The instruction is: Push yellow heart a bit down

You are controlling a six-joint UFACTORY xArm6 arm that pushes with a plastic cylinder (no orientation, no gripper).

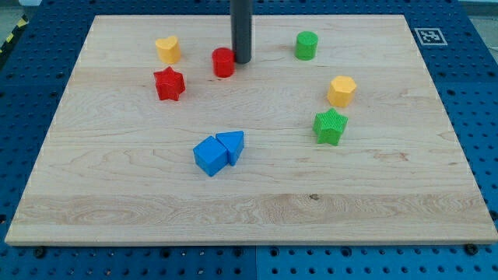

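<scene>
Currently resting on the desk (117,194) with my tip (242,61) touching the red cylinder (224,62) at its 3 o'clock side; no jaws fitted, just a bare rod. Yellow heart (167,49) well apart at 9 o'clock of my tip, just at 11 o'clock of the red star (169,84). Elsewhere: green cylinder (306,45), yellow hexagon (341,91), green star (331,126), two touching blue blocks (219,152).

The tip (242,61) touches the red cylinder's (224,62) right side, upper centre. The yellow heart (167,49) sits further left, apart, with the red star (169,83) just below it on the board (117,194).
</scene>
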